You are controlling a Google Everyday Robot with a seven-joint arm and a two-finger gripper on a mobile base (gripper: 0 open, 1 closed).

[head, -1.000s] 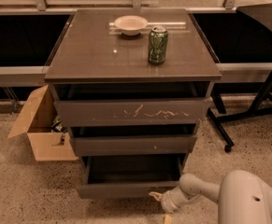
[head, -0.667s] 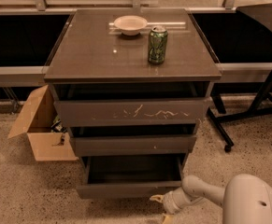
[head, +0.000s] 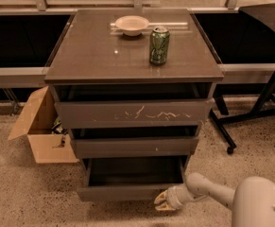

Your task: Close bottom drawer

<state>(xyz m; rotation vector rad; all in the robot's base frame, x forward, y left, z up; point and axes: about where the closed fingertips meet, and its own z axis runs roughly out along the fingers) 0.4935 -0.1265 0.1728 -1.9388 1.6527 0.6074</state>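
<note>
1. Cabinet (head: 94, 56): 3 drawers, all standing somewhat out.
2. Bottom drawer (head: 118, 192): lowest of the 3, just above the floor and well out. Its interior is dark, with nothing visible inside. Task judged not done; the whole closing push is left.
3. Cardboard box (head: 38, 126): on the floor left of the cabinet, flaps up; its dark contents are unidentifiable.
4. Gripper (head: 161, 201): low at the drawer front's right end, touching or just beside it. Its fingers are apart.
5. Bowl (head: 132, 24): white, on the cabinet top, apparently empty.
6. Can (head: 159, 45): green, upright, near the bowl.

Bottom drawer (head: 127, 192) pulled open, pincer (head: 161, 201) just beside its front's right end
</note>
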